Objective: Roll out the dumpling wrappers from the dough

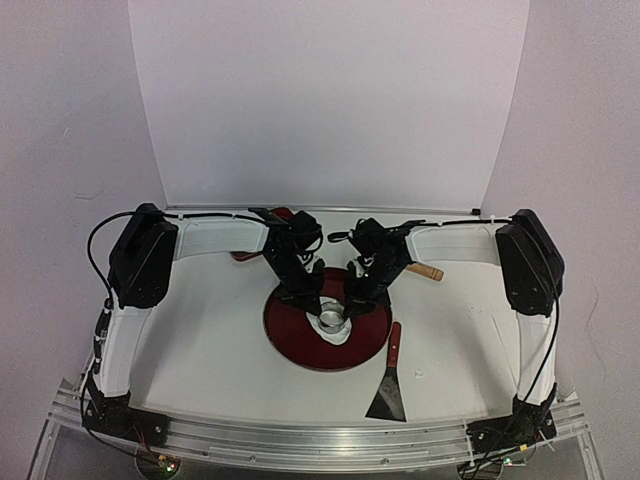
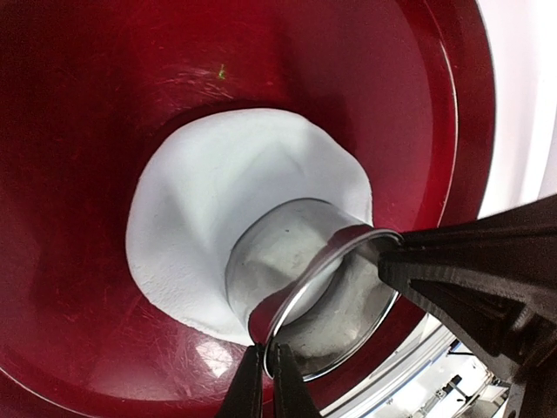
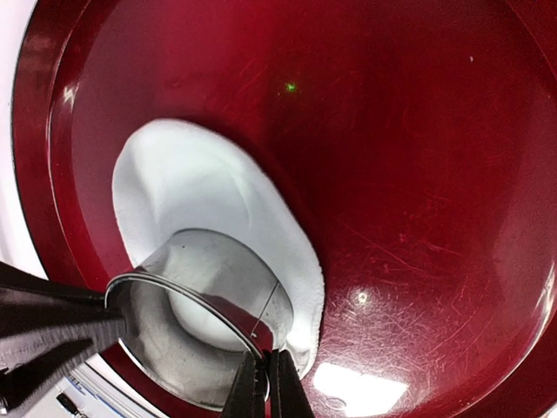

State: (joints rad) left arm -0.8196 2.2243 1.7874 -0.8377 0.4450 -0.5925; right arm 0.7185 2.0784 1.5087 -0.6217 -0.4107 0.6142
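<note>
Left pincer [image 2: 265, 376] and right pincer [image 3: 262, 380] each clench the rim of the ring cutter [image 2: 280, 254] at separate points — cutting step in hand. Cutter stands on the dough [image 2: 218, 183], a smooth, irregular white sheet lying in the red tray [image 2: 87, 104]. Next move, as judged — even downward press, then straight lift.

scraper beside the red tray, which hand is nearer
Right. The right hand grips the rim of the ring cutter on the side towards the scraper; the left hand grips the far rim.
</note>
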